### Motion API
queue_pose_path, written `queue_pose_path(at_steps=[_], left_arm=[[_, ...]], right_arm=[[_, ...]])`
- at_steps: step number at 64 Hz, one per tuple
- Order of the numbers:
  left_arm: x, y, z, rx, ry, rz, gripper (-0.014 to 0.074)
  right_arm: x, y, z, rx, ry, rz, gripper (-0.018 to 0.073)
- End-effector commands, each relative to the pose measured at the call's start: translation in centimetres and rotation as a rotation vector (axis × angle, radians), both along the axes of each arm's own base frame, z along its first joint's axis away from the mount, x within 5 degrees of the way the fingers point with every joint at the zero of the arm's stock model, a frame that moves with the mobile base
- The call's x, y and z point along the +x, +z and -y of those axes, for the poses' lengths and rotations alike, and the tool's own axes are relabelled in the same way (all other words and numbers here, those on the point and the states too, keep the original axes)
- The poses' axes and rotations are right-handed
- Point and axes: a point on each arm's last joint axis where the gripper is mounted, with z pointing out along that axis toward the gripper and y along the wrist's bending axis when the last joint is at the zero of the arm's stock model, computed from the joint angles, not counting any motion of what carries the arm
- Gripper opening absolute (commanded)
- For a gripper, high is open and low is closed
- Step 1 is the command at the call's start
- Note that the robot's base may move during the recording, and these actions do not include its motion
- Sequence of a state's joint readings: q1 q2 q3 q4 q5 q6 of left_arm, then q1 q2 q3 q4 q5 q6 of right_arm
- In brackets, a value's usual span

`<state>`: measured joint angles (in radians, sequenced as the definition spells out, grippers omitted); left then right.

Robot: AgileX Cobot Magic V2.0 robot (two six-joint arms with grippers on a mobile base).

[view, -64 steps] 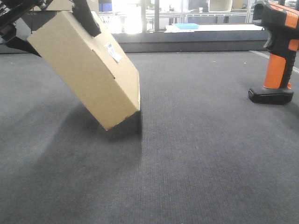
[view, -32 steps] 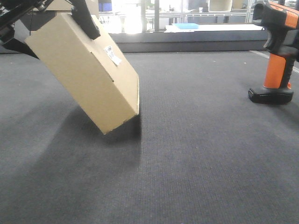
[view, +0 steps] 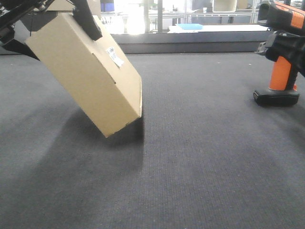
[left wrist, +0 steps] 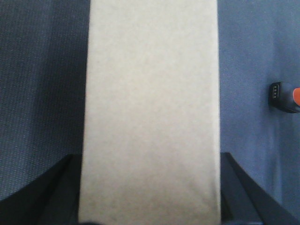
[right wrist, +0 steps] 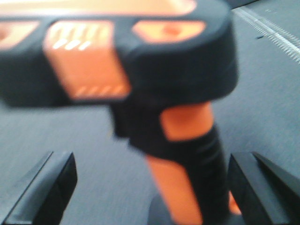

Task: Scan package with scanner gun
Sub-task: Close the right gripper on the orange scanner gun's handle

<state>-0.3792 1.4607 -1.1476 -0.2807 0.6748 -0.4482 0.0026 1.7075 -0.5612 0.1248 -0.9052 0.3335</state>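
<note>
The package [view: 86, 71], a flat tan box with a small white barcode label [view: 114, 55], hangs tilted at the upper left, its low corner just above the carpet. My left gripper [view: 50, 28] is shut on its upper end. In the left wrist view the package [left wrist: 150, 93] fills the space between the left gripper's [left wrist: 150, 192] two fingers. The scanner gun [view: 281, 57] stands upright on its base at the right. My right gripper [right wrist: 152, 187] is open, one finger on each side of the scanner gun's [right wrist: 140, 70] orange handle, without touching it. One of its fingers [view: 286, 45] shows dark across the handle.
Grey carpet [view: 200, 157] covers the floor. A low dark ledge [view: 190, 45] runs along the back, with a white surface and a blue item [view: 190, 26] behind it. A white strip [right wrist: 272, 28] crosses the carpet beyond the scanner gun. The scanner gun's base also shows in the left wrist view [left wrist: 285, 96].
My right gripper has come in around the scanner gun's handle; its dark finger now shows there. The package sank slightly a second ago and has since held still.
</note>
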Motion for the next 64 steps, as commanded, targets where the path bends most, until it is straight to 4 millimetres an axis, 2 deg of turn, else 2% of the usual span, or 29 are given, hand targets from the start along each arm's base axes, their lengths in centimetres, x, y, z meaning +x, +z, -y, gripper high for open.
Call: queue_pose_path(at_steps=[1,36,64], left_arm=[[-0.1,0.4,0.2,-0.01,-0.005,0.017,-0.0111],[-0.1,0.3,0.1,0.013,-0.011,0.022,-0.0111],[-0.2,0.3,0.1,0.016,-0.014,0.012,-0.0111]], right_arm=[[0.5,0.4,0.3,0.016,-0.036,0.038,0.0568],[2.5,1.4,0.4,0.02,-0.041,0.091,0.0568],[2.5,1.2,0.4,0.016,-0.04,0.086,0.0568]])
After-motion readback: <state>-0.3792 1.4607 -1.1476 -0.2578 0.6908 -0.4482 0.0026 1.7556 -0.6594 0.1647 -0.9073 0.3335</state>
